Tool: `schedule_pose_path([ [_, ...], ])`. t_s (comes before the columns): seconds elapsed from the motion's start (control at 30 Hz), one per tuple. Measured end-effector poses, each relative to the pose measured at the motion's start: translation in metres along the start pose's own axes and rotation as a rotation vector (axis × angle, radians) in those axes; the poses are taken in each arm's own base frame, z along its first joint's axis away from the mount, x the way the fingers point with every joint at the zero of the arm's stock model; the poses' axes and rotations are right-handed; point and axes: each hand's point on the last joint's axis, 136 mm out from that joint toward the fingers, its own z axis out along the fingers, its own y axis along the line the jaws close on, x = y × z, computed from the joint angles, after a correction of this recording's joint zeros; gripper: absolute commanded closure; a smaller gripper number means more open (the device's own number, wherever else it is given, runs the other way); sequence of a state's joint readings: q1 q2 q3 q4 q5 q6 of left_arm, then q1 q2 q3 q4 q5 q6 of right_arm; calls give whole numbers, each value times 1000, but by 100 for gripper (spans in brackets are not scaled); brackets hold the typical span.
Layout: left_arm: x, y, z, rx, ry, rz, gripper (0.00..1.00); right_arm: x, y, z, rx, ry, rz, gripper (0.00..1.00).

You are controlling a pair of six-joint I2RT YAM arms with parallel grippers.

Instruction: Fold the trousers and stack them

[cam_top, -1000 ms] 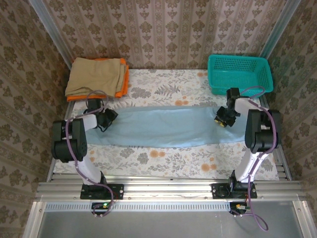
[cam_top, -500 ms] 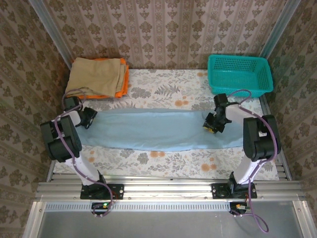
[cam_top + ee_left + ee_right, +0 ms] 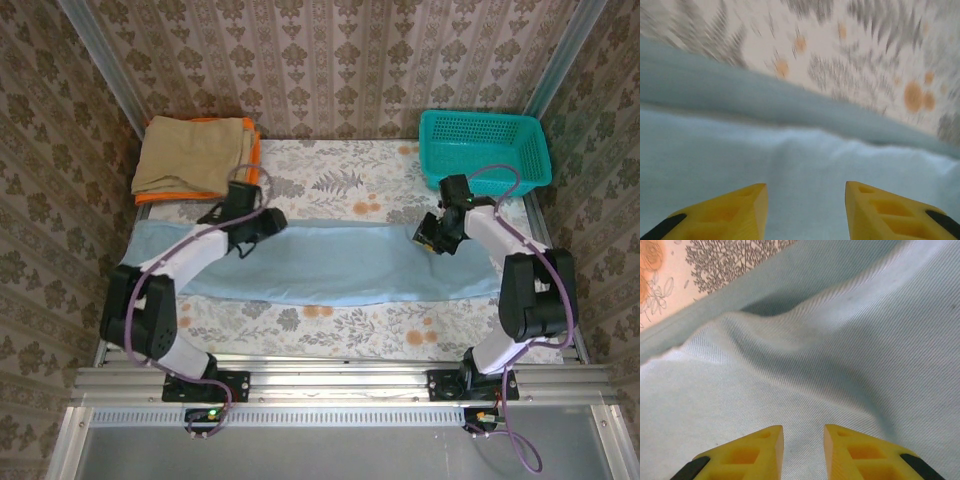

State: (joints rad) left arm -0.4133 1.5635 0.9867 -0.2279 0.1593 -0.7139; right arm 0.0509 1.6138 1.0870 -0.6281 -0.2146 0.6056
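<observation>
Fingers (image 3: pixel 747 210) of left gripper (image 3: pixel 805 202) spread, empty. Right gripper (image 3: pixel 803 440) fingers narrowly parted, nothing pinched. Floral-cloth table (image 3: pixel 340 180) flat, roomy. Pale light-blue soft-cloth trousers (image 3: pixel 330 262) directly beneath both, long axis running gripper to gripper; each arm nearer own end. Tan-beige folded cloth (image 3: pixel 195 155) beyond left fingers; teal plastic basket (image 3: pixel 485 150) beyond right fingers.

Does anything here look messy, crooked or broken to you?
Nothing is spilled or damaged. The trousers lie spread across the table, with one soft wrinkle just ahead of the right gripper. The tan cloth sits a little crooked on the orange cloth at the far left corner.
</observation>
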Motion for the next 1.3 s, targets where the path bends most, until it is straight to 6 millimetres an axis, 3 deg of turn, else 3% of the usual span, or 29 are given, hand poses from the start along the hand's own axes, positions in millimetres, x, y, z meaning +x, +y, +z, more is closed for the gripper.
schedule_pose_path([
  [0.1,45,-4,37,-38,123,56,57,-4,-6,-3,5,-7,8,70],
  [0.2,78,-1,60,-71,206,82,57,-5,-9,-3,12,-9,0,70],
  [0.3,68,1,60,-57,175,63,57,-5,-10,-3,13,-8,-4,69],
  [0.43,54,22,58,-53,152,16,57,-5,-10,-3,13,-8,-6,69],
  [0.63,10,84,42,-124,69,-84,58,-7,-12,-3,15,-9,-25,64],
  [0.77,-5,113,33,-186,42,-100,58,-15,-13,-5,28,-11,-56,53],
  [0.87,-9,120,30,-219,47,-86,59,-26,-15,-7,65,-22,-105,40],
  [1.0,-9,121,30,-240,73,-60,60,-49,-16,-1,104,-7,-153,39],
  [1.1,-9,121,30,-245,83,-45,59,-64,-20,18,125,32,-176,39],
  [1.3,-8,121,29,-248,89,-31,59,-55,-39,53,170,162,-195,43],
])
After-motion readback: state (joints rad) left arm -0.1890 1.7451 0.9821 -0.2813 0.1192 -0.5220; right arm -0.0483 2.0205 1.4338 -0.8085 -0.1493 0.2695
